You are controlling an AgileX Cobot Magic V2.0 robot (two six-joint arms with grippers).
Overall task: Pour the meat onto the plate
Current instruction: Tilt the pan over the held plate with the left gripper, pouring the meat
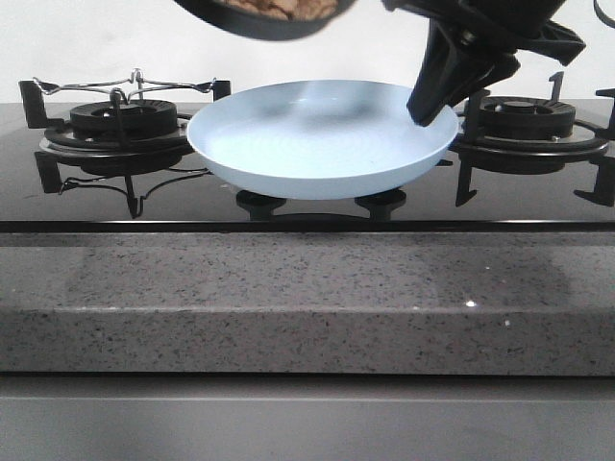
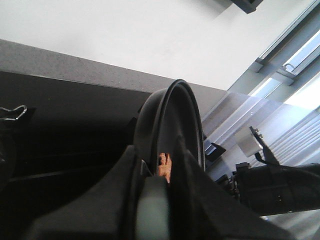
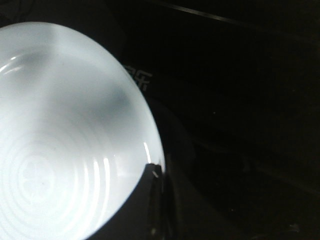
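Observation:
The pale blue plate (image 1: pixel 322 139) hovers over the stove's middle, empty, and fills much of the right wrist view (image 3: pixel 65 140). My right gripper (image 1: pixel 432 110) is shut on its right rim (image 3: pixel 157 172). Above the plate, at the top edge of the front view, hangs the black frying pan (image 1: pixel 269 14) with reddish-brown meat (image 1: pixel 274 8) inside. In the left wrist view the pan (image 2: pixel 172 120) is seen edge-on, a few meat pieces (image 2: pixel 165 165) showing by its rim. My left gripper (image 2: pixel 160 175) is shut on the pan's handle; it is out of the front view.
Black burner grates stand at the left (image 1: pixel 120 120) and right (image 1: pixel 528 120) of the glass hob. Two knobs (image 1: pixel 259 202) sit under the plate. A speckled stone counter edge (image 1: pixel 307 288) runs along the front. My right arm (image 2: pixel 280 187) shows beyond the pan.

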